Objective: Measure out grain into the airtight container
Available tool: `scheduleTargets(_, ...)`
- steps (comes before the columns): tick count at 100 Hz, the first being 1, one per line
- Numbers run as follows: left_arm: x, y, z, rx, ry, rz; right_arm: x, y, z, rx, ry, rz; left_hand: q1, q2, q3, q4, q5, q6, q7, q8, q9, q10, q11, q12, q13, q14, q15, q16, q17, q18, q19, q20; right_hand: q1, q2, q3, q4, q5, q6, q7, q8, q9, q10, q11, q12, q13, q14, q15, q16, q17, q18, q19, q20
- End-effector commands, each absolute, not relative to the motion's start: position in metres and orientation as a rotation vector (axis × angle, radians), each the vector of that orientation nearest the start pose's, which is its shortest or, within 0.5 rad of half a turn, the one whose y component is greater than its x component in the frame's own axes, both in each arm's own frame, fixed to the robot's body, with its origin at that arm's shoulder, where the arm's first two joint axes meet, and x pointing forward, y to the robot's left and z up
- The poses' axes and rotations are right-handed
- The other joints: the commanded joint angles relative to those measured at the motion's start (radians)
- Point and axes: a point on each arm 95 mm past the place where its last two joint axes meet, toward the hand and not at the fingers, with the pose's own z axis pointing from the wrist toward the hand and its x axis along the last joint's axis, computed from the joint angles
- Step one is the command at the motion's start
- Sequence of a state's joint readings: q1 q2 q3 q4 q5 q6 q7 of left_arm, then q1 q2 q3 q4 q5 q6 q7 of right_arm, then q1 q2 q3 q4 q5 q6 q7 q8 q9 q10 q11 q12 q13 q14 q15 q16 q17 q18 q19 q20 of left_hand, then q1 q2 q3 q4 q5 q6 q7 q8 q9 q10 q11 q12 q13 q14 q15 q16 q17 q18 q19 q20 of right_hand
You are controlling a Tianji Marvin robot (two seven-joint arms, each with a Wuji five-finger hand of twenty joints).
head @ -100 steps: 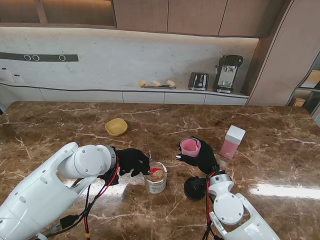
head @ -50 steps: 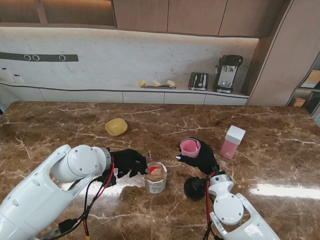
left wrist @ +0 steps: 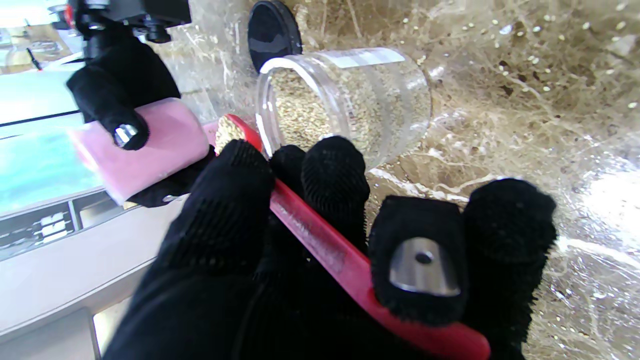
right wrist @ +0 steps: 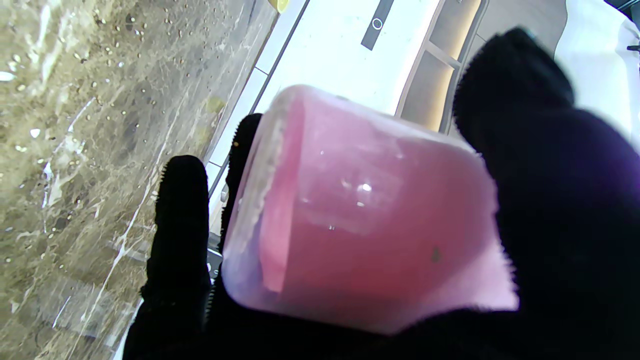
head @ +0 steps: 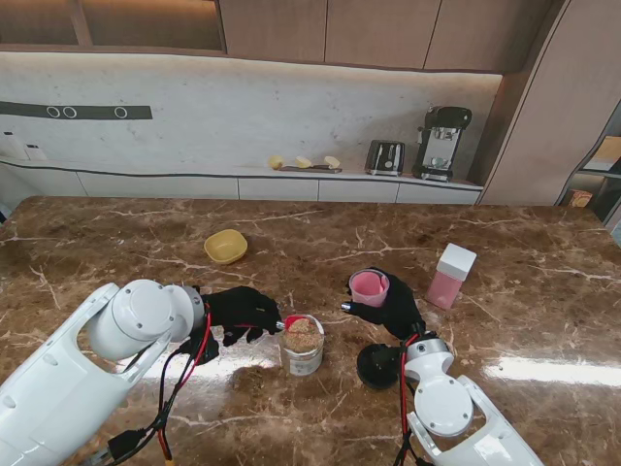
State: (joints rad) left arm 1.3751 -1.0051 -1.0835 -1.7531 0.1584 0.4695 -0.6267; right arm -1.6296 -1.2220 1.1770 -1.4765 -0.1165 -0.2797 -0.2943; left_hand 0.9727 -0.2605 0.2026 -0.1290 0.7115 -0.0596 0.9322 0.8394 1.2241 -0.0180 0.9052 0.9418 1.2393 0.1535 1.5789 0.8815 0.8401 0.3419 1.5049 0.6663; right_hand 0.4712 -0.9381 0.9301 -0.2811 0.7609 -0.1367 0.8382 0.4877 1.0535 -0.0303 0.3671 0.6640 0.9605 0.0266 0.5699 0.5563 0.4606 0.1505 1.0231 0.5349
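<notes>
A clear jar (head: 304,346) (left wrist: 345,102) holding grain stands on the marble table between my arms. My left hand (head: 243,313) (left wrist: 320,260) is shut on a red scoop (head: 292,321) (left wrist: 325,240) whose bowl, heaped with grain, sits at the jar's rim. My right hand (head: 393,308) (right wrist: 550,225) is shut on a pink cup (head: 370,285) (right wrist: 360,215) (left wrist: 145,147), held upright above the table to the right of the jar. A black round lid (head: 376,365) (left wrist: 272,32) lies on the table near my right wrist.
A pink container with a white lid (head: 451,276) stands farther right. A yellow bowl (head: 225,246) sits farther from me on the left. Loose grains are scattered on the marble table (left wrist: 525,75) around the jar.
My left arm drew back to the left and the hand with the scoop shifted slightly. The scoop's bowl rose from inside the jar to its rim. The right hand stayed still.
</notes>
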Motion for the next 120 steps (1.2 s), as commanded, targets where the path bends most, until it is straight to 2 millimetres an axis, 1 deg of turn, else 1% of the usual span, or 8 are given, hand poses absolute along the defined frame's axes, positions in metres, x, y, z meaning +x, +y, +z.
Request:
scheduleTargets(1, 0.397, -0.050, -0.283, -2.357, 1.705, -1.436, 0.372, 0.024, -0.372, -2.147, -0.660, -2.398, 0.056, 0.044, -0.016, 0.038, -0.014, -0.027, 0.006, 0.025, 0.008, -0.009, 0.037, 0.014, 0.029, -0.009, 0.081, 0.014, 0.001, 0.028, 0.074, 0.018, 0.107, 0.184, 0.191, -0.002, 0.087, -0.180, 0.046, 0.009, -0.008, -0.040, -0.001, -0.005, -0.021, -0.038, -0.006, -0.006, 0.000, -0.006, -0.014, 0.017)
scheduleTargets(30, 0.399, -0.052, -0.264, -2.365, 1.693, -1.486, 0.373, 0.022, -0.373, -2.149, -0.686, -2.405, 0.061, 0.048, -0.024, 0.041, -0.016, -0.028, 0.004, 0.029, 0.006, -0.011, 0.036, 0.015, 0.029, -0.009, 0.080, 0.015, 0.000, 0.026, 0.073, 0.019, 0.109, 0.183, 0.192, -0.002, 0.088, -0.180, 0.047, 0.009, -0.007, -0.040, -0.001, -0.004, -0.020, -0.038, -0.006, -0.006, 0.002, -0.007, -0.014, 0.018)
scheduleTargets(69, 0.407, -0.063, -0.238, -2.363, 1.685, -1.563, 0.374, 0.025, -0.375, -2.130, -0.768, -2.412, 0.068, 0.048, -0.034, 0.044, -0.013, -0.023, 0.001, 0.030, 0.006, -0.007, 0.036, 0.015, 0.029, -0.010, 0.080, 0.017, 0.001, 0.026, 0.074, 0.021, 0.109, 0.183, 0.189, -0.002, 0.090, -0.180, 0.048, 0.008, -0.007, -0.041, -0.001, -0.004, -0.020, -0.039, -0.007, -0.007, 0.002, -0.007, -0.015, 0.018)
scheduleTargets(90, 0.410, -0.072, -0.232, -2.347, 1.701, -1.593, 0.373, 0.028, -0.374, -2.099, -0.812, -2.417, 0.071, 0.049, -0.038, 0.045, -0.012, -0.023, 0.001, 0.030, 0.008, -0.008, 0.036, 0.015, 0.030, -0.011, 0.081, 0.017, 0.003, 0.028, 0.074, 0.021, 0.109, 0.185, 0.188, -0.002, 0.092, -0.180, 0.049, 0.008, -0.006, -0.040, -0.001, -0.004, -0.021, -0.040, -0.008, -0.007, 0.002, -0.006, -0.016, 0.017)
scheduleTargets(120, 0.416, -0.085, -0.229, -2.344, 1.719, -1.605, 0.370, 0.036, -0.371, -2.039, -0.860, -2.423, 0.073, 0.049, -0.043, 0.046, -0.011, -0.022, 0.002, 0.030, 0.010, -0.008, 0.037, 0.014, 0.030, -0.012, 0.083, 0.018, 0.006, 0.029, 0.075, 0.022, 0.108, 0.186, 0.187, -0.002, 0.095, -0.179, 0.050, 0.008, -0.005, -0.041, -0.002, -0.005, -0.020, -0.039, -0.012, -0.009, 0.002, -0.005, -0.017, 0.017)
